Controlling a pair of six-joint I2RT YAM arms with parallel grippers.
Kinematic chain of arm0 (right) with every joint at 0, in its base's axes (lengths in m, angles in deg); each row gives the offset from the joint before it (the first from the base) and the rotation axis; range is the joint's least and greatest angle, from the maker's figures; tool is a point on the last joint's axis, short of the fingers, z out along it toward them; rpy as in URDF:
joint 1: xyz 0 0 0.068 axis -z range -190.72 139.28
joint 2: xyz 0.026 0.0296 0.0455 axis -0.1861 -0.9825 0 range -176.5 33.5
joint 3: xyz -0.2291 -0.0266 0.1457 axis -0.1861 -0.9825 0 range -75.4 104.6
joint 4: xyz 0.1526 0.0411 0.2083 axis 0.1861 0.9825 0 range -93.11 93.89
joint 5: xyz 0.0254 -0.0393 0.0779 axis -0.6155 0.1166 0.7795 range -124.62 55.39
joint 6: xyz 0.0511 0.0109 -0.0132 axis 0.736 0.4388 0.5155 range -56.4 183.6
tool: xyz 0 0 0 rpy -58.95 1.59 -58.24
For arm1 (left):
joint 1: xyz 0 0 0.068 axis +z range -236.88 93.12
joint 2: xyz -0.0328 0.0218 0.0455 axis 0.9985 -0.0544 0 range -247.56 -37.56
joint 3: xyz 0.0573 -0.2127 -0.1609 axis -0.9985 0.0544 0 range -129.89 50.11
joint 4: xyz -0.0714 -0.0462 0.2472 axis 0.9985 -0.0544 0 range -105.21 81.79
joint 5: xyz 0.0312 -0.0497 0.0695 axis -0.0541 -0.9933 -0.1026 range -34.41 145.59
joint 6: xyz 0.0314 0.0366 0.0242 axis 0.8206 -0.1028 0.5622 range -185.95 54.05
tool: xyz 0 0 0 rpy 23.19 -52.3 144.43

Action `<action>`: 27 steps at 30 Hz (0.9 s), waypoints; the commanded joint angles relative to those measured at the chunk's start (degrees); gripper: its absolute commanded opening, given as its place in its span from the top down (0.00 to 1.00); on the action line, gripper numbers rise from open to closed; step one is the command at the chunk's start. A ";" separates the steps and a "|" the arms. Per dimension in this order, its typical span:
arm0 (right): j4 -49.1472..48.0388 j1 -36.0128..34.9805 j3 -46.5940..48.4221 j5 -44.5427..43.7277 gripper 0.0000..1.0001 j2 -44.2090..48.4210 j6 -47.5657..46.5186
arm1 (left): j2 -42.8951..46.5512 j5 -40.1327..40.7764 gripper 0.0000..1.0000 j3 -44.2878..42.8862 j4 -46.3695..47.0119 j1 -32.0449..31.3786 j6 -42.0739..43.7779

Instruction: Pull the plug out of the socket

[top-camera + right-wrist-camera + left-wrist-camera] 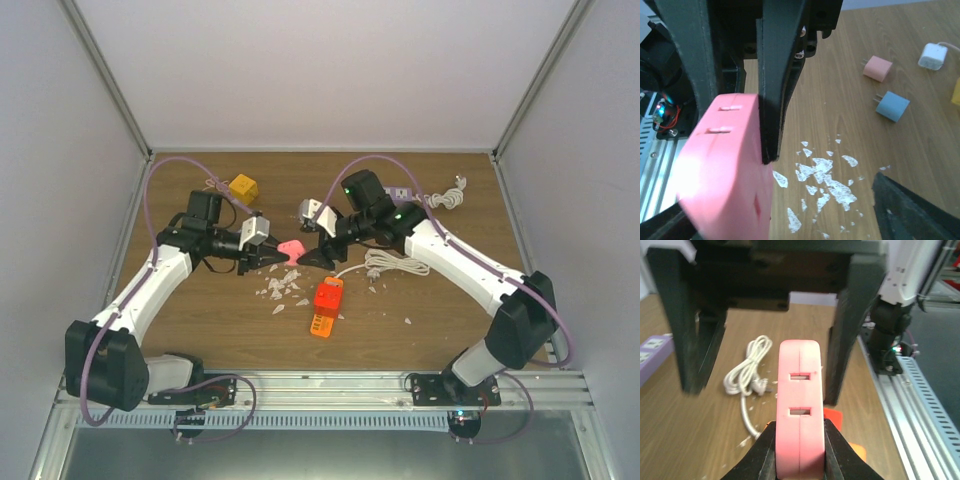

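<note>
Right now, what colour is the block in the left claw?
Pink block; left wrist view shows it best.

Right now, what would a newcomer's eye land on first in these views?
The pink socket block, clamped in the left gripper mid-table, its two slots empty. The right gripper stands open beside it, and white flakes lie scattered near an orange power strip.

Over the middle of the table [200, 320] the left gripper [279, 258] and the right gripper [308, 257] stood nose to nose at the pink socket [290, 247], leaving no way between them. Beneath lay white flakes [284, 287] and an orange power strip [326, 304], with a coiled white cable [396, 264] just to the right. Bare wood stretched along the left side and the near right corner.
</note>
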 commanded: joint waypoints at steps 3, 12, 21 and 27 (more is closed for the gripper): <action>-0.54 3.15 -0.96 -0.76 0.04 5.26 -2.44 | -1.25 8.05 0.94 -0.79 4.23 5.56 -2.20; -3.99 6.41 -7.53 -4.24 0.01 9.66 -0.94 | -11.29 29.42 0.93 -3.86 11.71 7.99 -4.55; -11.75 7.45 -12.39 -16.80 0.01 11.67 5.89 | -20.05 40.20 0.91 -5.51 23.16 7.14 -10.91; -12.29 7.97 -12.66 -17.54 0.00 11.60 6.49 | -26.57 51.37 0.92 -6.97 28.91 3.84 -9.41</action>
